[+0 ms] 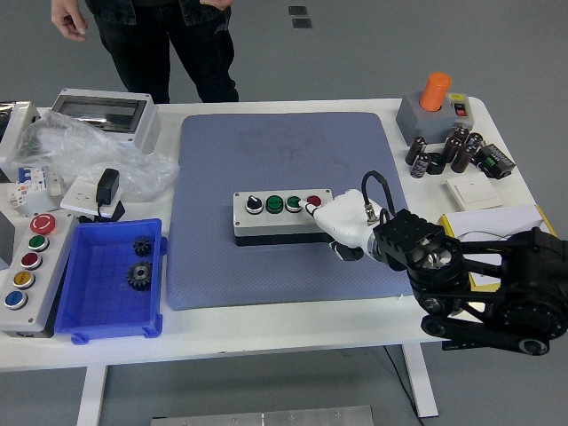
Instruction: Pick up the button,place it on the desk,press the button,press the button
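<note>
- Where the blue mat (284, 160) covered the middle of the white table (266, 324), the button box (275, 216) lay flat on it, long side across, showing a black knob, two green buttons and a red button (314, 201) at its right end.
- Right hand (342, 222): white, on a black arm from the lower right; it rested against the box's right end, one fingertip (310, 209) at the right-hand green button, the rest of the fingers curled in under the palm, nothing gripped.
- Left hand: not seen.
- Blue tray (89, 302): near left, just off the mat, holding two dark gears (139, 263).
- Second button box (31, 266): left of the tray, grey, with red, green, red, yellow and blue buttons in a column.
- Far left: a grey enclosure (102, 114), crumpled clear plastic (89, 155) and a white switch plate with a black plug (106, 188) on it.
- Far right corner: a grey base with an orange cylinder (435, 90), and a cluster of dark capacitors (444, 153) beside it.
- Person (169, 40): stood at the far side in dark clothes, one hand hanging loose, clear of the table.
</note>
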{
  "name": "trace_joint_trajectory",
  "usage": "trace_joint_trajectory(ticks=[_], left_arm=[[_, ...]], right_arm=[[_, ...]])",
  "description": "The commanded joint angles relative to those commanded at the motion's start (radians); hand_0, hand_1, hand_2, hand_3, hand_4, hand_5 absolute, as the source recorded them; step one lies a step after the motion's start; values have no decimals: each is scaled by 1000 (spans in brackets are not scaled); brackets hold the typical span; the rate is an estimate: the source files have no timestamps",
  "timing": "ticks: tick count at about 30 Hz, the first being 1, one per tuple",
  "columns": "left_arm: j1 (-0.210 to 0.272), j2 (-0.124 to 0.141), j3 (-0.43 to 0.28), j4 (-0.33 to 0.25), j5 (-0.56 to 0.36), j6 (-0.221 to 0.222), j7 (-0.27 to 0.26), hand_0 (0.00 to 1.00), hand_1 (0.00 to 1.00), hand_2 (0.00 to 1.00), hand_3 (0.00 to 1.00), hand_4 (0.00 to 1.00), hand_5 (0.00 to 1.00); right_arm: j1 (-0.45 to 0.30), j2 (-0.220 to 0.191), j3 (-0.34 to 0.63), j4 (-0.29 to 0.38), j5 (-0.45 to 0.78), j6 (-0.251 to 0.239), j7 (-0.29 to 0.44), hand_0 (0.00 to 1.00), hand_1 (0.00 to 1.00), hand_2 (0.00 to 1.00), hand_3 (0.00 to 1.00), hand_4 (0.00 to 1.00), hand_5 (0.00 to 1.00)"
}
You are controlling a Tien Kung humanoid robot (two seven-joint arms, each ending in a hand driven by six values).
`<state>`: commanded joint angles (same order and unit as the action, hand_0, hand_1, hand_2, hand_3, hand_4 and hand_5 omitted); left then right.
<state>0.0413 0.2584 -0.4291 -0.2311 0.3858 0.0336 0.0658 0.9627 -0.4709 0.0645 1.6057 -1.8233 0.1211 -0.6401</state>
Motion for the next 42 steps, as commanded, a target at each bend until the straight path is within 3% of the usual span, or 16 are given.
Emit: trace_joint_trajectory(ticks=[8,13,16,21,25,27,28,29,34,35,37,40,41,42], left_arm=[[0,5,6,1,-6,3,-2,610,667,626,659,650,491],[-1,8,9,1,-9,4,-1,610,667,627,660,652,494],[2,7,18,2,-17,3,2,610,667,627,660,652,494],[5,5,44,6,-42,0,8,610,667,627,660,654,494],[5,6,59,8,-56,-2,12,609,667,627,661,656,495],[6,5,64,9,-61,-3,14,609,667,627,661,656,495],[7,4,69,9,-64,-4,16,609,667,627,661,656,495],[7,3,73,10,-67,-5,18,609,668,627,661,659,494],[12,-3,82,10,-70,-8,27,609,668,627,661,659,494],[13,-4,83,10,-71,-9,28,609,667,628,661,664,494],[14,-5,86,10,-72,-10,29,609,667,628,661,664,494],[16,-7,88,10,-75,-10,29,609,667,628,661,664,494],[17,-8,89,10,-76,-10,28,611,668,628,663,669,494],[17,-9,89,10,-77,-10,28,611,668,628,663,669,494]], right_arm=[[28,17,-46,-7,11,20,-5,270,302,283,998,314,2],[33,3,-32,8,22,6,5,261,295,276,998,326,2],[24,-28,22,39,50,-25,36,261,295,276,998,326,2],[-8,-119,141,125,154,-72,146,259,294,273,998,326,2],[-78,-196,269,173,238,-128,241,258,295,275,998,327,2],[-123,-214,344,172,275,-167,288,258,295,275,998,327,2],[-146,-212,380,163,294,-187,311,258,295,275,998,327,2],[-174,-207,422,151,317,-211,339,390,420,444,998,611,147],[-309,-139,617,56,457,-336,500,390,420,444,998,611,147],[-333,-123,653,35,492,-356,535,579,608,633,928,797,265],[-385,-89,731,-14,570,-390,613,579,608,633,928,797,265],[-450,-48,838,-86,682,-364,724,579,608,633,928,797,265],[-471,-34,874,-114,724,-345,766,739,696,721,824,904,506],[-494,-19,908,-142,766,-321,808,739,696,721,824,904,506]])
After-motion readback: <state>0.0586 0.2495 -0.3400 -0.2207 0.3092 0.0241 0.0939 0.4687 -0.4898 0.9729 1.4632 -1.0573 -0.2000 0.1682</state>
